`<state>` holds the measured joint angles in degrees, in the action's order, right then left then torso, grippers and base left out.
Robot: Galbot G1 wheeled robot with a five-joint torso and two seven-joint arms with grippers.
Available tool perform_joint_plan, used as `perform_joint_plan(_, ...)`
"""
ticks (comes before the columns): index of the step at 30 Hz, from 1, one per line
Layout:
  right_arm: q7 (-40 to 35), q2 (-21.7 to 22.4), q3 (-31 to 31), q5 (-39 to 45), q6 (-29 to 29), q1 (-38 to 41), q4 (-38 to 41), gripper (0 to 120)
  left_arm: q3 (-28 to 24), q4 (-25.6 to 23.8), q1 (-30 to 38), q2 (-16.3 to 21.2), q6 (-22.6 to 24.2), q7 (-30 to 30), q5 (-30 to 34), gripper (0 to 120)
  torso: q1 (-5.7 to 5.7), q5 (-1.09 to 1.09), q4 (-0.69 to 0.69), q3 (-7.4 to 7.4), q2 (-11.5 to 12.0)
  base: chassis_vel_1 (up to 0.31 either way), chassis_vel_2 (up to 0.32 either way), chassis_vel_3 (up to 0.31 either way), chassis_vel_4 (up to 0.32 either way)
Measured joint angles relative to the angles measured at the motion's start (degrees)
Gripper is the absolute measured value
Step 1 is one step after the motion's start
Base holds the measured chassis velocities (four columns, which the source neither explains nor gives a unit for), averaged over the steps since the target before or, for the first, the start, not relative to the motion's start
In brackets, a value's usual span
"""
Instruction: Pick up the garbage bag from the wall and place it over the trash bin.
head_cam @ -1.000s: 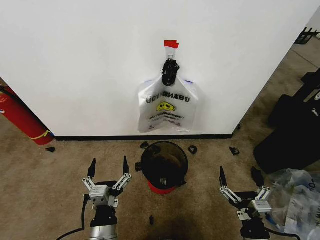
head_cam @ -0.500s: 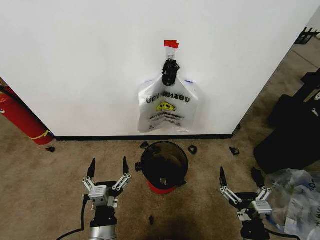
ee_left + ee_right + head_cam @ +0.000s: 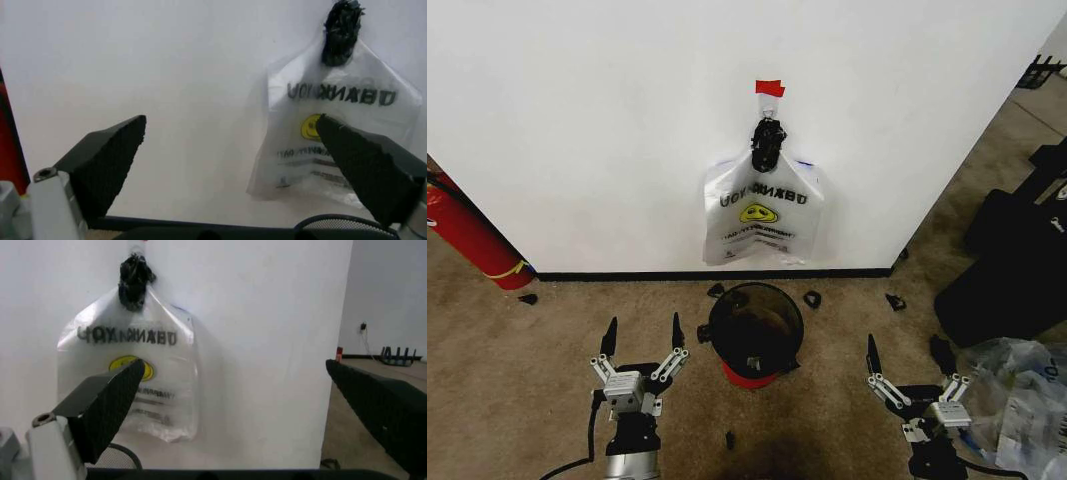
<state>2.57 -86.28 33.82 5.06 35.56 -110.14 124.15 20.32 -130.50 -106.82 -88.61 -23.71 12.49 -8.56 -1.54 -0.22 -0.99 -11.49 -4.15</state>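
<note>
The garbage bag (image 3: 762,215) hangs on the white wall from a hook under a strip of red tape (image 3: 769,88), its top bunched into a dark knot. It is thin and pale, with mirrored black "THANK YOU" lettering and a yellow smiley. It also shows in the wrist views (image 3: 333,130) (image 3: 130,375). The round black trash bin (image 3: 755,325) with a red base stands on the carpet just below the bag. My left gripper (image 3: 644,335) is open, low and left of the bin. My right gripper (image 3: 905,352) is open, low and right of the bin. Both point at the wall and hold nothing.
A red fire extinguisher (image 3: 467,235) leans at the wall's far left. A clear plastic heap (image 3: 1017,390) lies close to the right gripper, with black cases (image 3: 1017,270) behind it. Small black pieces (image 3: 812,298) lie on the carpet by the baseboard.
</note>
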Motion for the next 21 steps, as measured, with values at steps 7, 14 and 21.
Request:
perform_joint_plan(7,-2.45,0.8,-1.81,1.11,-6.3,-1.16,4.13,100,-0.57,-1.06,-0.24,0.29,1.76,-0.02,1.02,100,0.0,0.0,0.0,0.0,0.0,0.0,0.0,0.0,0.0)
perform_joint_plan(14,-5.84,1.54,-3.56,0.77,-18.08,-1.6,9.14,100,-0.87,-3.47,-1.15,0.88,6.35,-0.57,2.57,100,0.0,-0.01,0.0,0.0,0.0,0.0,0.0,0.0,0.0)
perform_joint_plan(21,-5.64,1.96,-3.79,0.87,-20.16,-1.17,10.2,100,-0.44,-4.4,-1.05,1.54,8.42,-0.67,2.85,100,0.0,0.0,0.0,0.0,0.0,0.0,0.0,0.0,0.0)
